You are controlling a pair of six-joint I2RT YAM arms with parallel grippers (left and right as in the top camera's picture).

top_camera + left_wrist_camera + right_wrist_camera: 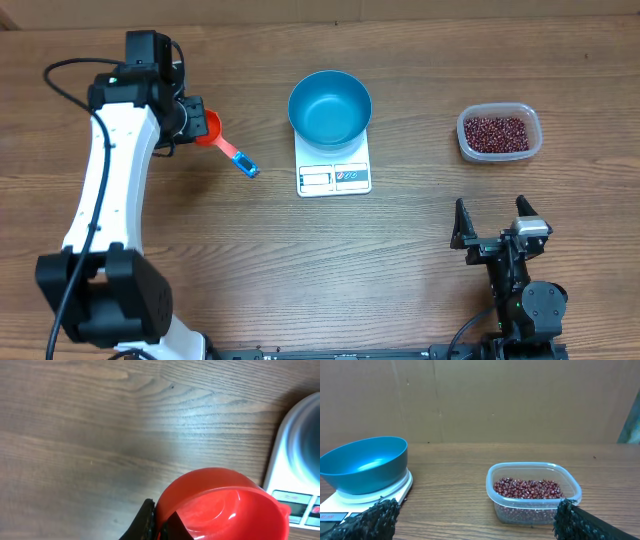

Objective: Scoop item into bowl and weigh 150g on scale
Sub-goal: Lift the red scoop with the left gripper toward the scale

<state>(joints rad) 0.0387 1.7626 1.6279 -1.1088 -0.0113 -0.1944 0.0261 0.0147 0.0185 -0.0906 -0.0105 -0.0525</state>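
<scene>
Currently: left fingers [146, 519] clenched on the cup end of a red scoop [210, 128] (blue-tipped handle pointing lower right), upper left of the overhead frame. Right fingers [375, 520] released, spread wide, lower right, well apart from the other things. Bowl [330, 108] sits on the scale [335, 177], top centre, display edge toward the bottom. Beans [494, 132] lie in a clear tub [465, 145] on the worktop [400, 270], upper right.
</scene>
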